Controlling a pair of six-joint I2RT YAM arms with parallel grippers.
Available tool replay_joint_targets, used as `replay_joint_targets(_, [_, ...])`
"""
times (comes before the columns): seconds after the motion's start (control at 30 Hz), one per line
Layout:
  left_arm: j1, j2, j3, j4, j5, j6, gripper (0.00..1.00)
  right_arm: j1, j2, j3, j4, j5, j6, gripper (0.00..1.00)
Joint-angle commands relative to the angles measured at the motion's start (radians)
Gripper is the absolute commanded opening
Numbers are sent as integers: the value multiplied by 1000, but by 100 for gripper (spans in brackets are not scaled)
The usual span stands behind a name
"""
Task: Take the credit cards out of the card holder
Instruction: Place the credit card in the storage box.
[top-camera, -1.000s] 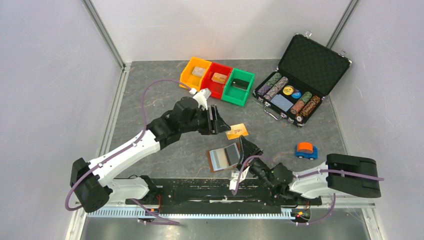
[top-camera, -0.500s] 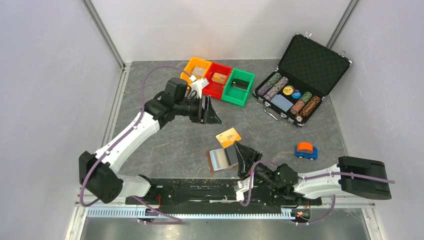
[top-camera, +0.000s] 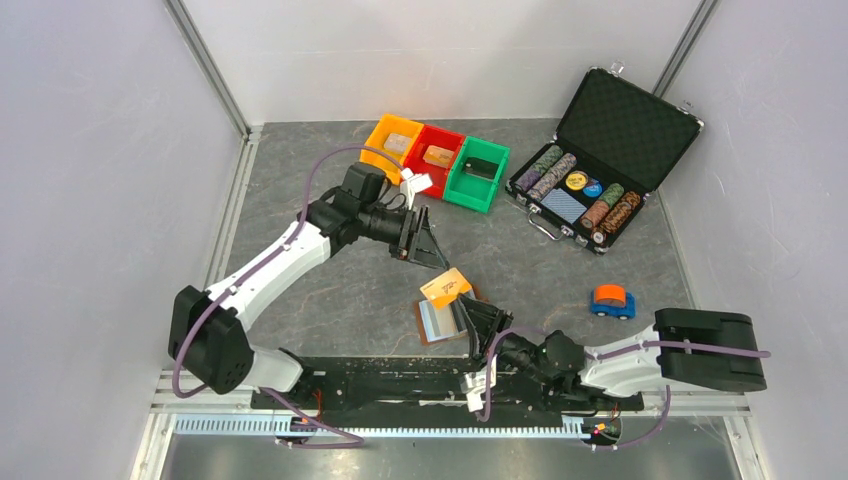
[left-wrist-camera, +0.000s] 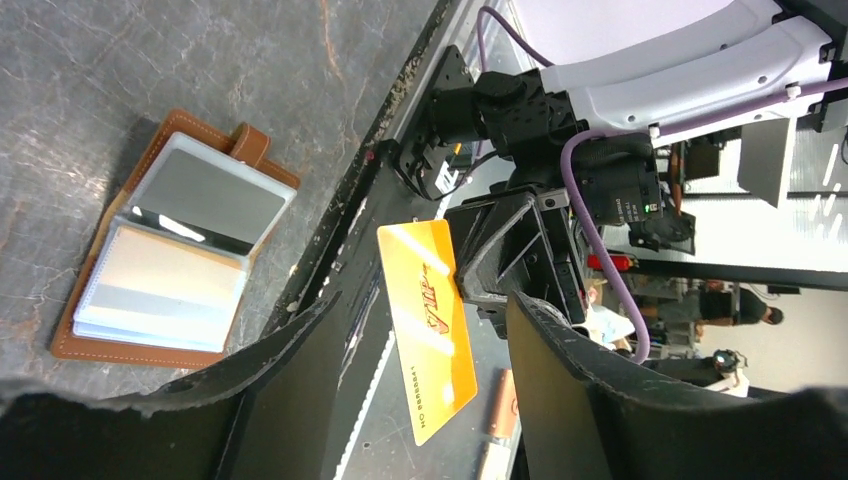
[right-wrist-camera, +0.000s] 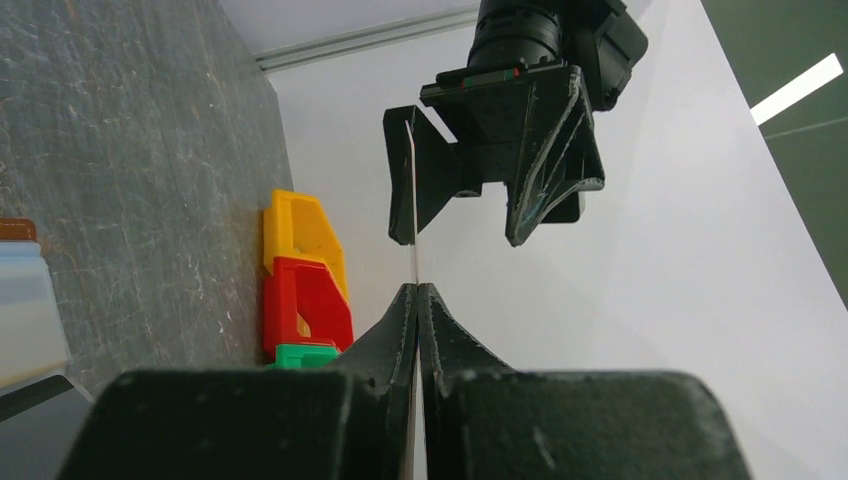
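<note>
The right pincer (right-wrist-camera: 416, 292) is pressed shut on one long edge of a gold credit card (left-wrist-camera: 430, 330), which sticks out from its tips toward 11 o'clock in the top view, lifted clear of the tabletop (top-camera: 330, 290). The card holder (left-wrist-camera: 170, 265) lies open on the tabletop just at 8 o'clock of those tips. At 11 o'clock of the card, the left pincer (top-camera: 422, 243) hangs spread wide, facing the card without touching it.

Half a second ago the card sat further toward 2 o'clock and the left pincer was farther from the card.

The card is glossy orange-gold with red script lettering and a row of small letters. The holder is brown leather with a snap tab and pale sleeves.
</note>
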Motion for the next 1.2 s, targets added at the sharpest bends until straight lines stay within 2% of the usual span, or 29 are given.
replay_joint_targets(0.0, [-4,29,-19,-1,64,46,65,12,19,-18,91,-22,-26,0])
replay_joint_targets(0.2, [-16,55,-21,-12,80,63,60,17,43,22,88,-24,-27,0])
replay_joint_targets(0.33, [-35,73,-33,-12,109,61,49,21,60,34,89,-30,-27,0])
replay_joint_targets(0.53, [-38,70,-52,-12,108,54,26,21,84,39,109,-28,-20,0])
replay_joint_targets(0.6, [-38,69,-52,-11,104,49,22,23,95,42,115,-12,-19,0])
replay_joint_targets(0.77, [-39,56,-72,74,101,-25,3,28,112,49,140,35,8,0])
replay_joint_targets(0.8, [-38,57,-72,80,97,-30,2,31,109,49,139,51,20,5])
replay_joint_targets(0.87, [-37,58,-66,76,78,-23,2,40,97,56,129,96,79,20])
replay_joint_targets(0.97, [-25,60,-41,40,39,22,2,48,43,85,3,169,266,36])
replay_joint_targets(1.03, [-10,61,-31,39,4,33,2,48,-1,134,-177,215,432,43])
replay_joint_targets(1.1, [-1,59,-20,38,-40,64,2,45,-50,190,-333,265,615,46])
replay_joint_targets(1.17, [0,49,-20,47,-84,112,2,24,-112,240,-506,252,801,49])
